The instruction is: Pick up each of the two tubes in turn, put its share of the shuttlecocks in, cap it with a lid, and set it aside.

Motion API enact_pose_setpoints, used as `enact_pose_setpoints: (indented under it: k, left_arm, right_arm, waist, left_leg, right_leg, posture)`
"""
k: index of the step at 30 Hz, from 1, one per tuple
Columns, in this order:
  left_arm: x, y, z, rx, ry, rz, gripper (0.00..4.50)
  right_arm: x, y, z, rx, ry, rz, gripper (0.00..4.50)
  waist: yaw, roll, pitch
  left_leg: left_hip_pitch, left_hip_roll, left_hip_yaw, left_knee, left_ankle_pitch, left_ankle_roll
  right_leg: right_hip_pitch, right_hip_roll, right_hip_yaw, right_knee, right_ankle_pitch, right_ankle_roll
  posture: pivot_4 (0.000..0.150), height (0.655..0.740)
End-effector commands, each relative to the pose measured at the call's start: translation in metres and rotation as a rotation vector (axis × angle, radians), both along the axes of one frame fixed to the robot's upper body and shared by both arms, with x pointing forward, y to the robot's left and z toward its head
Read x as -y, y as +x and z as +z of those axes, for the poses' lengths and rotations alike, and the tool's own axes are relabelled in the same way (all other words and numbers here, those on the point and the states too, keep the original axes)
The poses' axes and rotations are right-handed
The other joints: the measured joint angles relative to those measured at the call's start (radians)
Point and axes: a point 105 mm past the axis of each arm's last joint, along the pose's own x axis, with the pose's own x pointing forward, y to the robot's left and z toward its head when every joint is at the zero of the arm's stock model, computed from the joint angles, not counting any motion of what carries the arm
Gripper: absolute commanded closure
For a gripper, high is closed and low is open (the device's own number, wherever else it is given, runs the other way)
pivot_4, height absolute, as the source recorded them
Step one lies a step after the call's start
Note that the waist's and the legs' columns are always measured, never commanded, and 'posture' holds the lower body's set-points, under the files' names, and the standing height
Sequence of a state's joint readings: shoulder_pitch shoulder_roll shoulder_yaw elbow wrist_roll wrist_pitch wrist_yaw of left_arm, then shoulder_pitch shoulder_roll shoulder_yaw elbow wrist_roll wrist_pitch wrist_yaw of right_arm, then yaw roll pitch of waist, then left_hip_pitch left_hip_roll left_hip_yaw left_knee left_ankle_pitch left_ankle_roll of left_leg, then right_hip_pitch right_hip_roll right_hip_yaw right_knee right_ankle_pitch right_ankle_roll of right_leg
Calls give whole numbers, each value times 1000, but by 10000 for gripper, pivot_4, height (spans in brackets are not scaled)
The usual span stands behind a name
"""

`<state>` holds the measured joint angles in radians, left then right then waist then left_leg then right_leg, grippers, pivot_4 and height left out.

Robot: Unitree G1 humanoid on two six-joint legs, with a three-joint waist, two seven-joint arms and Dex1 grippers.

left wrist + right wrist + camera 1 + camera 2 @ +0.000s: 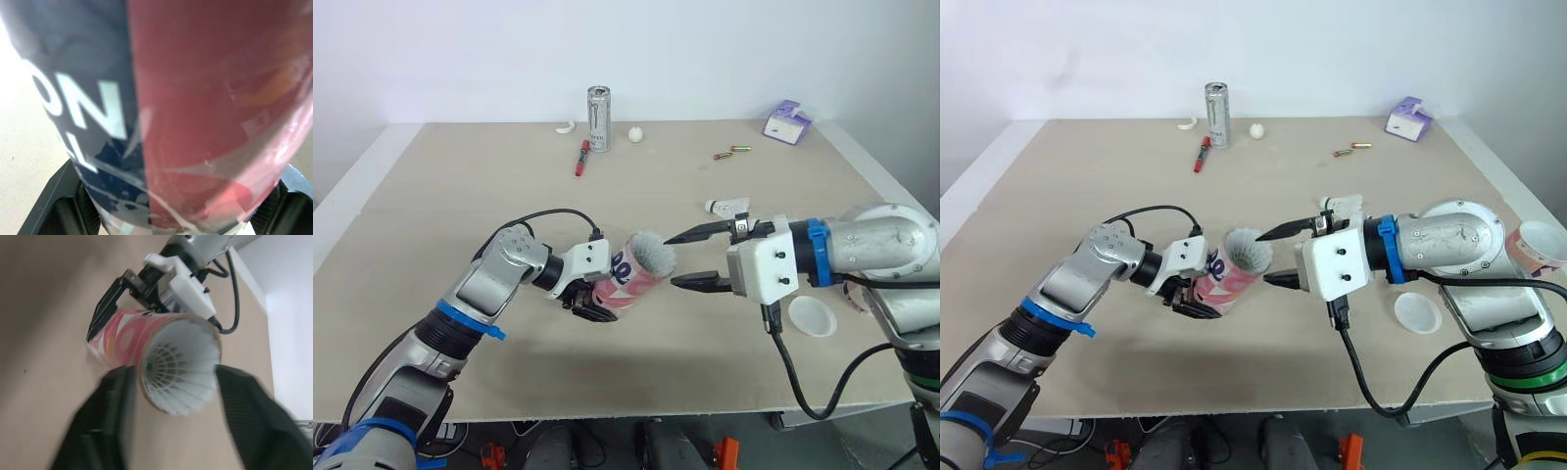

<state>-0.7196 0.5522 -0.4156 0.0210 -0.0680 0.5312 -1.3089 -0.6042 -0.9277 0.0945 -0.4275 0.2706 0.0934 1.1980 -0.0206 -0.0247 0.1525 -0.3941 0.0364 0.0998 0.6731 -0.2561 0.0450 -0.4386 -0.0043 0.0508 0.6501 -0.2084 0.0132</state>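
My left gripper [588,300] is shut on a pink and red tube [628,280], held tilted just above the table with its open mouth facing my right arm. A white shuttlecock [168,368] sits inside the tube [131,335], feathers at the mouth. My right gripper [671,261] is open, its fingertips just off the tube's mouth, one on each side, holding nothing. Another shuttlecock [728,207] lies on the table behind the right gripper. A white lid [812,315] lies beside the right forearm. A second tube [1540,247] rests at the table's right edge.
At the far edge of the table stand a silver can [598,118], a red marker [580,157], a small white ball [634,134] and a white curved piece [566,127]. Two batteries [731,152] and a purple box [787,122] lie at the far right.
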Motion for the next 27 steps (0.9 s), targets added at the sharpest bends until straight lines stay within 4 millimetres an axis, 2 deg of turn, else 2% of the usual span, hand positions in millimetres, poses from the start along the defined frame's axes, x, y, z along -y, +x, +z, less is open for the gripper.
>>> enact_pose_setpoints:
  k: [1, 2, 3, 5, 9, 11, 18, 27]
  left_arm:
    - [-5, -1, -14, -34, 45, 19, 11414]
    - [-5, -1, -14, -34, 45, 18, 11414]
    - [-5, -1, -14, -34, 45, 16, 11414]
    - [-4, -2, -14, -34, 44, 13, 11414]
    - [-3, -3, -15, -36, 43, 5, 11414]
    - [-3, -3, -15, -36, 45, 4, 11414]
    - [-4, -5, -17, -39, 50, 1, 11414]
    - [-3, -6, -16, -38, 45, 5, 11414]
  right_arm:
    - [13, 6, 34, -12, 222, -110, 674]
    - [24, 15, 42, -64, 346, -188, 674]
    - [48, 30, 42, -161, 491, -335, 674]
    - [82, 47, 31, -280, 646, -527, 674]
    - [160, 76, -5, -305, 856, -943, 674]
    - [183, 82, -21, -299, 909, -1077, 674]
    - [199, 100, -45, -403, 1080, -1213, 674]
    - [212, 116, -66, -488, 1138, -1315, 674]
  waist:
    - [0, 0, 0]
    - [0, -1, 0]
    - [1, -2, 0]
    - [3, -5, -2]
    - [2, -7, -3]
    - [-1, -5, -2]
    - [-2, -2, -3]
    - [-3, -2, -2]
  left_leg:
    - [0, 0, 0, 0, 0, 0]
    - [0, 0, 0, 0, 0, 0]
    - [0, 0, 0, 0, 0, 0]
    - [0, 0, -2, 0, 0, 0]
    - [-1, -3, -1, 0, 0, 0]
    - [0, -4, 0, -1, 0, 0]
    - [0, -4, 0, -1, 0, 1]
    - [0, -6, 0, -2, 0, 2]
  right_leg:
    - [0, 0, 0, 0, 0, 0]
    - [0, 0, 0, 0, 0, 0]
    - [0, -1, 0, 0, 0, 0]
    - [1, -1, -1, 0, 0, 0]
    - [1, -4, 0, 0, 2, -2]
    - [1, -4, 2, 0, 0, 0]
    - [1, -2, 3, 0, 1, 5]
    - [1, -3, 5, 0, 2, 7]
  posture:
    - [1500, 7400]
    - [1500, 7400]
    - [1500, 7400]
    - [1500, 7400]
    - [1500, 7400]
    - [1500, 7400]
    - [1500, 7400]
    - [1500, 7400]
